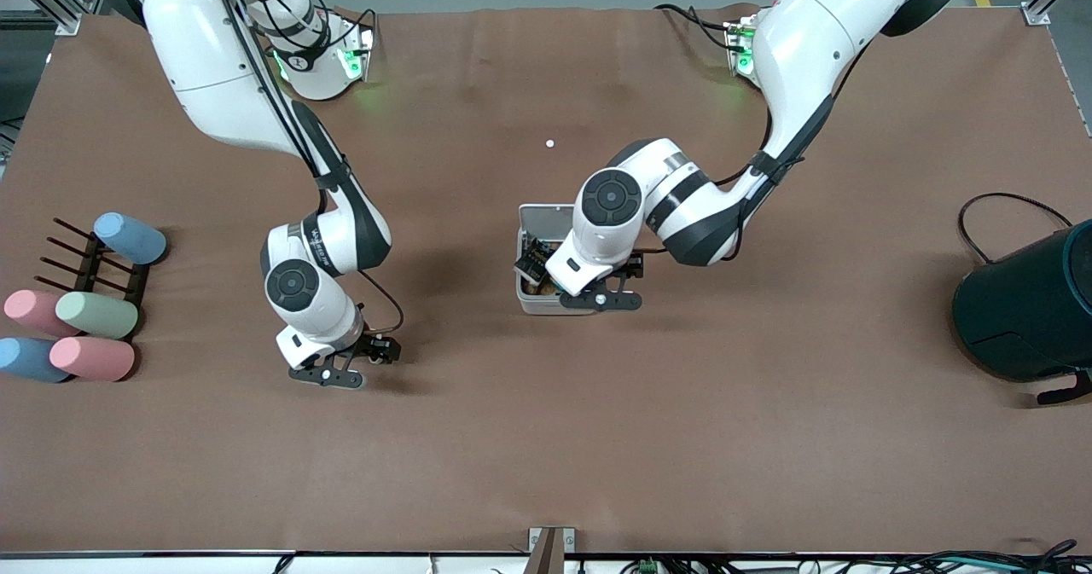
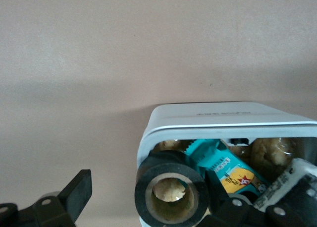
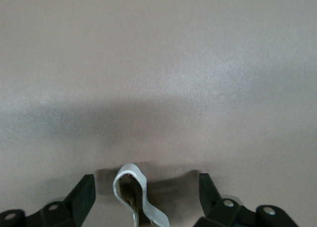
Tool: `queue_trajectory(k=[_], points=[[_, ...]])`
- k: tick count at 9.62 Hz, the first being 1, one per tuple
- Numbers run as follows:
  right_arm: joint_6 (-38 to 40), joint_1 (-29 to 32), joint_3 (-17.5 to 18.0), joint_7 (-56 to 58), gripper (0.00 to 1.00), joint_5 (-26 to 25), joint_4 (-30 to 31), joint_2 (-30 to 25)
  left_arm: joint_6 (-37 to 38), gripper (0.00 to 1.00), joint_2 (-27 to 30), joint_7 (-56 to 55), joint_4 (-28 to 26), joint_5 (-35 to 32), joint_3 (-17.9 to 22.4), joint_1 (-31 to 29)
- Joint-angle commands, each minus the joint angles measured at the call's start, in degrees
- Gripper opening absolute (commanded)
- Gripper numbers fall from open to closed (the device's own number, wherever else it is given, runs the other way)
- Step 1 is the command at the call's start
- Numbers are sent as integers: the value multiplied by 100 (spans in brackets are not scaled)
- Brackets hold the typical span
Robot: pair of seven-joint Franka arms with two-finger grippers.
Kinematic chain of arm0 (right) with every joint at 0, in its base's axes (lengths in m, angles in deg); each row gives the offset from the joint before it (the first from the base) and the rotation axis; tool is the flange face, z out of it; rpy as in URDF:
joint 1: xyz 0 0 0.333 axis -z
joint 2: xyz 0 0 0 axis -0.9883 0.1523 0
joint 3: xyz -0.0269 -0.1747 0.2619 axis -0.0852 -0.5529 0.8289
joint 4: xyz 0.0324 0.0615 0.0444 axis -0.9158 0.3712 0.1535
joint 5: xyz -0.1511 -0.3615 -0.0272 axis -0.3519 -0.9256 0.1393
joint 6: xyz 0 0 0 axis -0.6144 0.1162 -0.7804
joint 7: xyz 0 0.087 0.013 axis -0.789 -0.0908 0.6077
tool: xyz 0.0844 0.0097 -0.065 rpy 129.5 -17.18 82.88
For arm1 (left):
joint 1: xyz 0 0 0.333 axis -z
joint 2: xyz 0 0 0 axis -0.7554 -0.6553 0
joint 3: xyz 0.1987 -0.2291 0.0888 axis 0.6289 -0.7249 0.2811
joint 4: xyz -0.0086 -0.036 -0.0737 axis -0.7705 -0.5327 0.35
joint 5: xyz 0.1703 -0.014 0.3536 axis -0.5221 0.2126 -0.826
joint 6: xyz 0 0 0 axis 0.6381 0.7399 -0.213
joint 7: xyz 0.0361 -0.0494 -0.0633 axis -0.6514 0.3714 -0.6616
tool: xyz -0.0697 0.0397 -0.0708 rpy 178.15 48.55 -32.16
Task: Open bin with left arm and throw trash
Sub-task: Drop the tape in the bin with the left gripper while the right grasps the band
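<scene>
The bin (image 1: 546,216) stands mid-table with its lid up, and it also shows in the left wrist view (image 2: 228,119). Inside it are a teal wrapper (image 2: 220,162), crumpled scraps and a black packet (image 1: 532,258). My left gripper (image 1: 597,299) hangs over the bin's edge toward the left arm's end, fingers spread wide (image 2: 148,195). The dark tape roll (image 2: 171,193) sits between them against one finger, well apart from the other. My right gripper (image 1: 328,375) is low over the table toward the right arm's end, open (image 3: 146,197). The off-white rubber band (image 3: 132,193) stands looped on the table between its fingers.
Several pastel cylinders (image 1: 94,314) and a dark rack (image 1: 90,263) lie at the right arm's end. A large dark teal cylinder (image 1: 1028,305) with a cable lies at the left arm's end. A tiny white dot (image 1: 549,143) lies between the bin and the bases.
</scene>
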Motion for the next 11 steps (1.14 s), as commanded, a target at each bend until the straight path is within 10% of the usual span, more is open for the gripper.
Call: queue_trajectory(k=[1,6,11], points=[[569,-57,64,-63,11,-108,110,-141,50,100,87,-114,-29,-103,-10,-20],[704,-66,257,-1089,0,434,-388,-387,58,100,79,-474,-81,-103,-19,103],[2539,-128,590,-2556,0,1517,-2024,-545,716,100,831,-475,-38,150,-292,-220]])
